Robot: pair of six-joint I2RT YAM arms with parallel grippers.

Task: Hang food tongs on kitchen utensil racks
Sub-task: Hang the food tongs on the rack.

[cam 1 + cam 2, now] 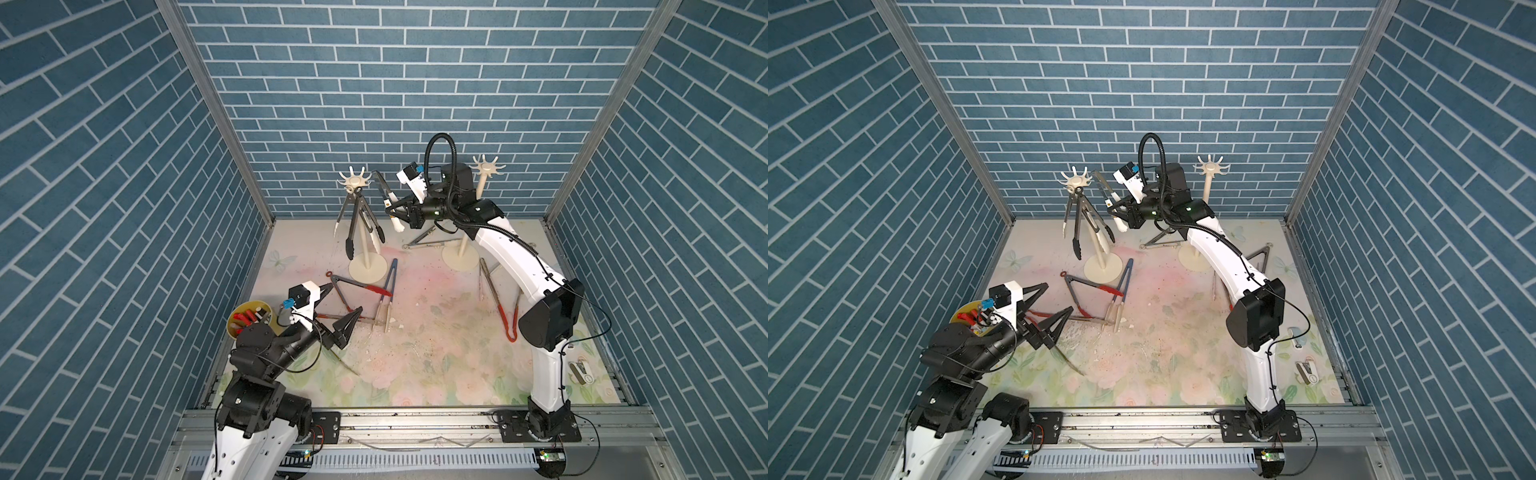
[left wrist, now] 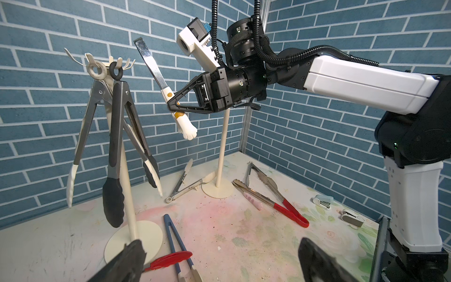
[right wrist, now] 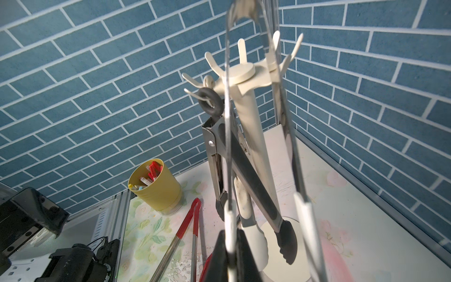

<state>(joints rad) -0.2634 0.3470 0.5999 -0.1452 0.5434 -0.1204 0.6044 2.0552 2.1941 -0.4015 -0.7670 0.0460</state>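
My right gripper (image 1: 392, 210) is shut on one arm of white paw-tipped food tongs (image 2: 156, 70), held hinge end up beside the hooks of the left cream utensil rack (image 1: 356, 181). In the right wrist view the pinched arm (image 3: 228, 122) runs up from my gripper (image 3: 230, 246) and the free arm (image 3: 290, 146) hangs apart. Black tongs (image 2: 114, 156) and white-tipped tongs (image 2: 80, 146) hang by rings on that rack. My left gripper (image 1: 345, 298) is open and empty, high over the mat near red-tipped tongs (image 2: 170, 260) and blue tongs (image 2: 172, 234).
A second rack (image 1: 486, 166) stands at the back right, with no tongs seen on its hooks. More tongs lie on the mat: red-handled ones (image 1: 505, 320), metal ones (image 1: 422, 243). A yellow cup (image 1: 249, 318) stands behind my left arm. Small staplers (image 1: 579, 372) lie front right. Brick walls enclose three sides.
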